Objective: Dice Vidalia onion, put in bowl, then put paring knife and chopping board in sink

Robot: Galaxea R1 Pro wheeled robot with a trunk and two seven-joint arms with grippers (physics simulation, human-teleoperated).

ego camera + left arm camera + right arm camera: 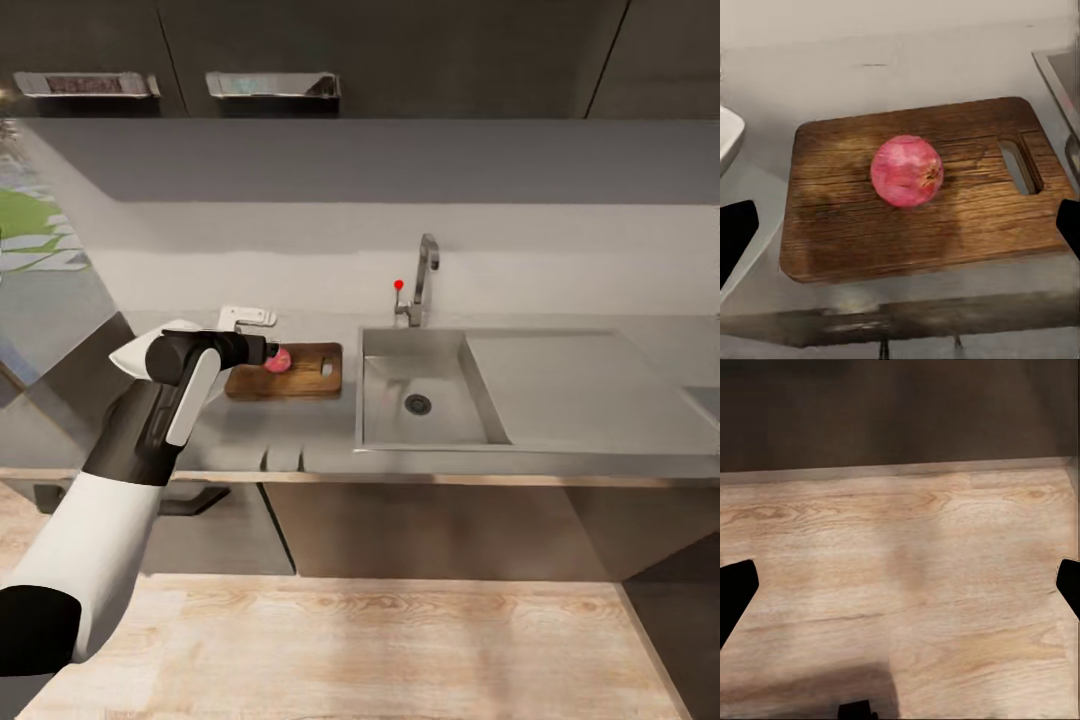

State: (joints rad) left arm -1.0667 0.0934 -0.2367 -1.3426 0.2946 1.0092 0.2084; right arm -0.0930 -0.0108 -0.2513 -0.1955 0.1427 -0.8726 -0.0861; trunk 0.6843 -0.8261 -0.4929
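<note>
The pink-red Vidalia onion [278, 360] [907, 170] rests on the dark wooden chopping board [305, 372] [945, 217], left of the sink [385, 425]. My left gripper [266, 353] [902, 232] hangs open just over the board's left end. Its fingers [735, 240] are spread wide on either side of the onion and apart from it. A white bowl [135, 350] [727, 139] sits on the grey countertop [300, 425] left of the board, partly hidden by my left arm. The paring knife is out of view. My right gripper [902, 589] is open over wooden floor.
A chrome faucet [425, 280] with a red dot stands behind the basin, and the flat drainboard [570, 385] stretches to its right. A small white part of my left gripper shows above the board. Dark cabinets run below the counter, with wood floor [380, 640] in front.
</note>
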